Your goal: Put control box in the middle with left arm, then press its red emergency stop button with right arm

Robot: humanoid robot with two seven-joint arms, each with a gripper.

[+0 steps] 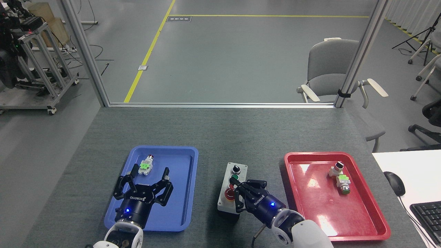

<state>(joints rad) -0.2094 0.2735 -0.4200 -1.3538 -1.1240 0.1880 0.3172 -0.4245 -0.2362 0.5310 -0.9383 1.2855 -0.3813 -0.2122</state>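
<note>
The control box point(224, 206), light grey on a black base, lies on the grey table between the two trays, its row of controls running away from me. The red emergency stop button point(227, 195) is at the near end of that row, and its right side is hidden. My right gripper point(235, 189), fingers shut with nothing held, reaches in from the lower right with its tip over the green and small red buttons; whether it touches cannot be told. My left gripper point(149, 172) hangs open and empty over the blue tray point(186, 151), left of the box.
A small switch part point(145, 166) with a green clip lies at the back of the blue tray. The red tray point(310, 206) at right holds two more switch parts point(339, 177). A white desk with a mouse point(394, 182) and keyboard point(427, 215) adjoins the table's right edge.
</note>
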